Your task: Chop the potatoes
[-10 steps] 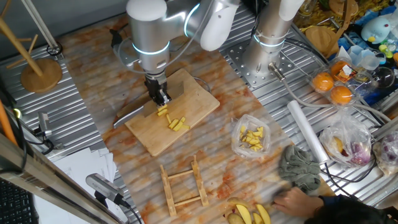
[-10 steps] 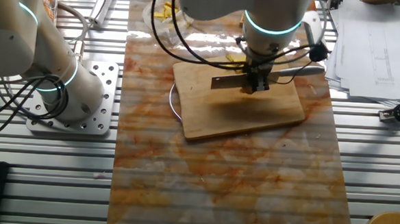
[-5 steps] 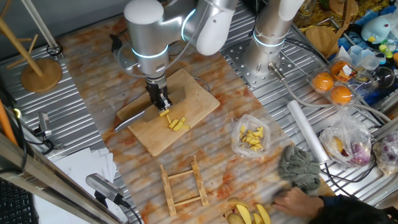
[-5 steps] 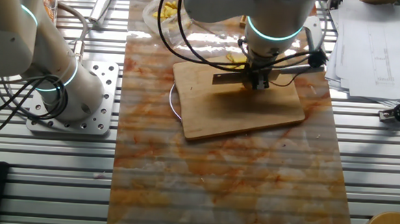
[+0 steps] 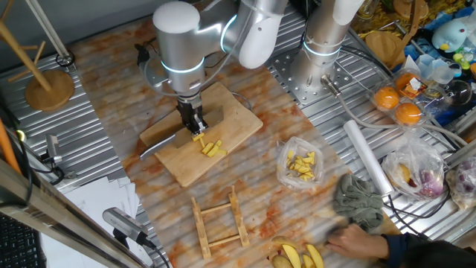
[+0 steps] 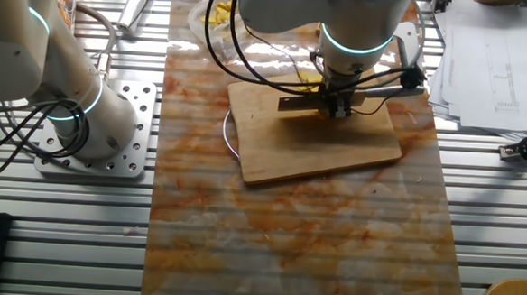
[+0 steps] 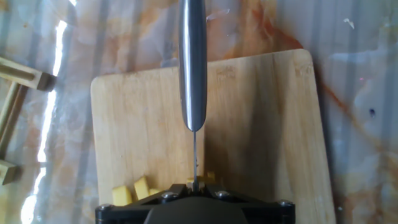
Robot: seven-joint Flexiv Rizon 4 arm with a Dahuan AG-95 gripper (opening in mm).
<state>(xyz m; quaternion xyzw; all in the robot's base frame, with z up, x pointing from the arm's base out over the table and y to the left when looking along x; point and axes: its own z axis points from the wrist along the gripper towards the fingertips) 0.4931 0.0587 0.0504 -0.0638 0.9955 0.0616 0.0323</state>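
Note:
Several short yellow potato sticks [image 5: 210, 147] lie on the wooden cutting board [image 5: 234, 112]. They also show in the other fixed view [image 6: 305, 76] and at the bottom of the hand view [image 7: 134, 190]. My gripper [image 5: 195, 125] is shut on a knife [image 5: 160, 143] and stands at the end of the row of pieces, low over the board [image 6: 335, 156]. In the hand view the knife's silver handle [image 7: 193, 62] points away over the board [image 7: 261, 124] and the thin blade runs back into the jaws. The blade's contact with the potato is hidden.
A clear container of yellow chunks [image 5: 301, 165] lies right of the board. A wooden rack [image 5: 219, 223], yellow wedges [image 5: 297, 257], a grey cloth [image 5: 358, 201] and a person's hand [image 5: 357, 240] are at the front. A second arm's base [image 6: 85, 111] stands beside the mat.
My gripper with the knife has shifted slightly along the board toward the potato pieces. The pieces have stayed in place.

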